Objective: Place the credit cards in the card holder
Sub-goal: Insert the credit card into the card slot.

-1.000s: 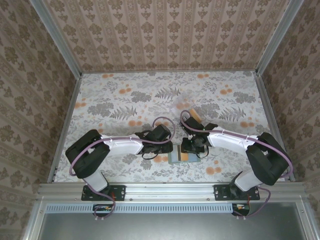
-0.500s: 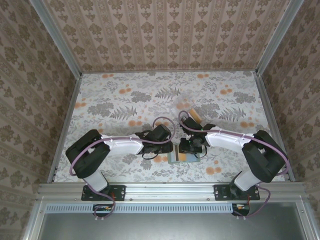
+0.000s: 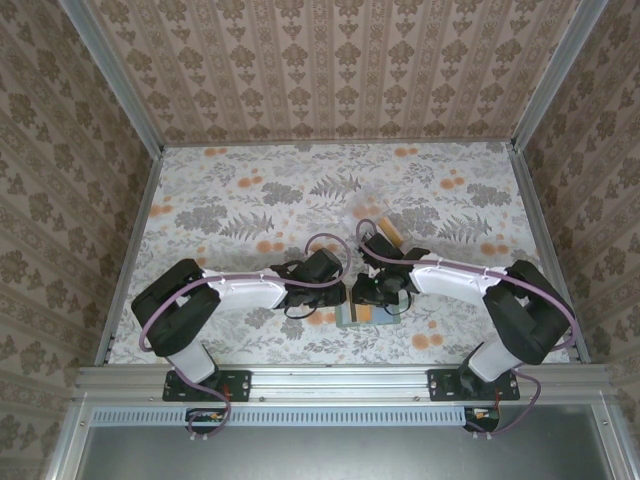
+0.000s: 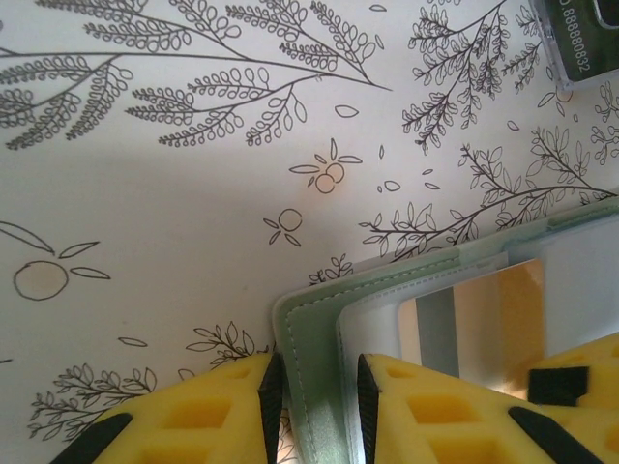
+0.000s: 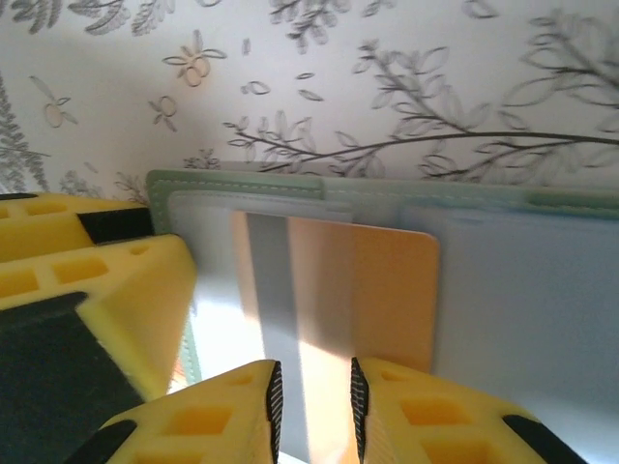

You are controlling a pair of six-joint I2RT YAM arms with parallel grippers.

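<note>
Sliding step: I judge I am feeding an orange card (image 5: 377, 290) into a slot of the card holder (image 3: 360, 316). I would keep it flat and square to the slot mouth, pushing slowly while the other side braces.
Left hand (image 4: 311, 377): jaws narrowly parted, over the card holder's left green edge, which runs between its yellow fingers.
Card holder: lying open by the counter's (image 3: 250, 190) near edge, roughly midway along it, between both hands.
Right hand (image 5: 311, 382): jaws narrowly parted, over the orange card's face. The card lies across the pale slot panel.
</note>
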